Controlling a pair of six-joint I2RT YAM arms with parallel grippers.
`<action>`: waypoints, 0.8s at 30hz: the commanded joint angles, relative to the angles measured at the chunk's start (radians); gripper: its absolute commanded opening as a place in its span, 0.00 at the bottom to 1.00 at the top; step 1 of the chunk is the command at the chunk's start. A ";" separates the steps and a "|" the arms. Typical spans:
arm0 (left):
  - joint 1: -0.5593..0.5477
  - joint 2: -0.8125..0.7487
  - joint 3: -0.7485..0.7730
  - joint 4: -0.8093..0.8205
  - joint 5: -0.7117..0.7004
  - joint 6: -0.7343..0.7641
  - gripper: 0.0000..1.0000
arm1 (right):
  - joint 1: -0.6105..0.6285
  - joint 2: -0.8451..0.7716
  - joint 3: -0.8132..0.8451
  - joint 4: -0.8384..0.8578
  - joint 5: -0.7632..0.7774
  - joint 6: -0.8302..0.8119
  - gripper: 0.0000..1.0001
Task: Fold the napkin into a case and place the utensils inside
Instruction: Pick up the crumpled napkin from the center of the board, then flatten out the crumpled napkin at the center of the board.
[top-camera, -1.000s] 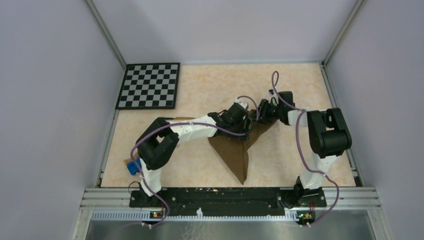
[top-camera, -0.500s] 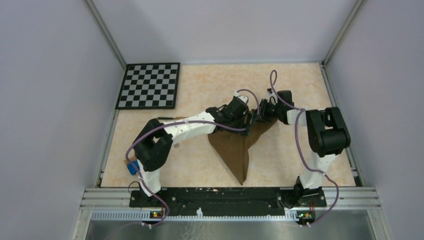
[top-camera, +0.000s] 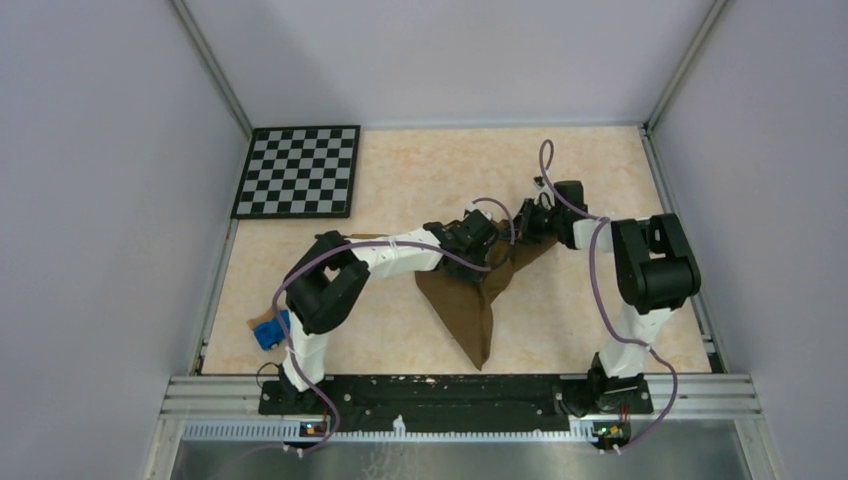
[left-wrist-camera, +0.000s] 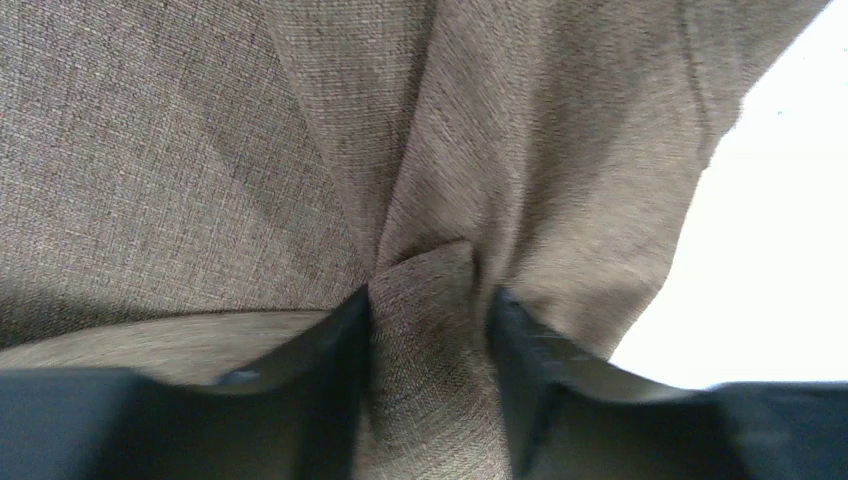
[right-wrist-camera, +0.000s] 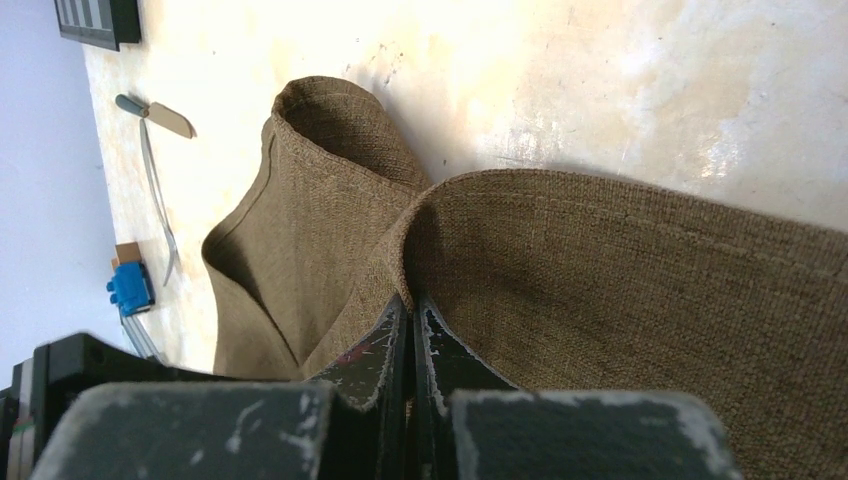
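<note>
top: even, soft light, sharp | left wrist: worktop (left-wrist-camera: 790, 260) blown white, napkin (left-wrist-camera: 220, 150) weave slightly soft, pincer fingers (left-wrist-camera: 300, 400) dark, blurred | right wrist: worktop glare, weave crisp, shadow under fold

Dark brown woven napkin (top-camera: 478, 305), mid-table, right of centre: crumpled rough triangle, narrow tip pointing near, far edge lifted in folds. One fold pinched in my right gripper (right-wrist-camera: 410, 305), a ridge between the fingers of my closing left gripper (left-wrist-camera: 430, 300). Two utensils (right-wrist-camera: 152, 110) flat on table, left of napkin, apart from it.
</note>
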 joint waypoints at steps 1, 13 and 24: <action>-0.004 -0.092 -0.064 0.033 -0.009 -0.008 0.36 | 0.003 -0.033 0.010 0.037 -0.004 0.005 0.00; 0.069 -0.460 -0.061 0.045 -0.215 0.130 0.00 | -0.101 -0.240 0.160 -0.162 0.074 0.065 0.00; 0.300 -0.611 0.238 0.018 -0.025 0.206 0.02 | -0.261 -0.238 0.744 -0.459 0.042 0.126 0.00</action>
